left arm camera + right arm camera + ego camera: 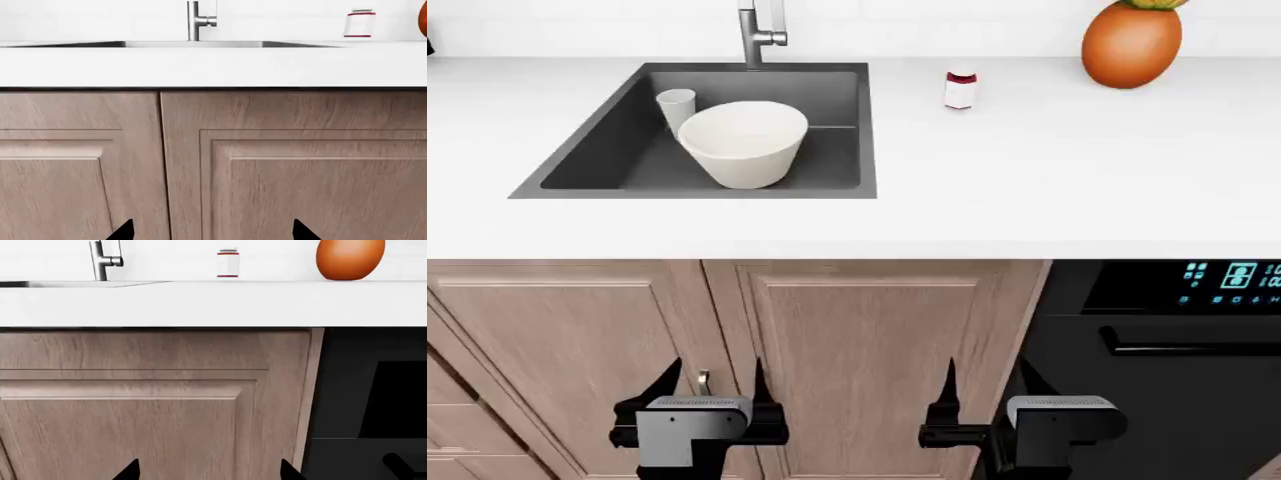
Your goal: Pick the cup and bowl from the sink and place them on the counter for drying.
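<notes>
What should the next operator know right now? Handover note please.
Left gripper: open, empty, low in front of the cabinet doors.
Right gripper: open, empty, same height.
Cup and bowl: both in the sink, cup upright behind the tilted bowl; contact unclear.
Counter: neither item on it yet.
Done: nothing.
Left: raise the arms, lift out the cup and bowl, set both on the counter.

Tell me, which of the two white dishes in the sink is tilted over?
The bowl. It leans with its opening turned toward the back left, against the cup, which stands upright in the sink and is far narrower.
</notes>
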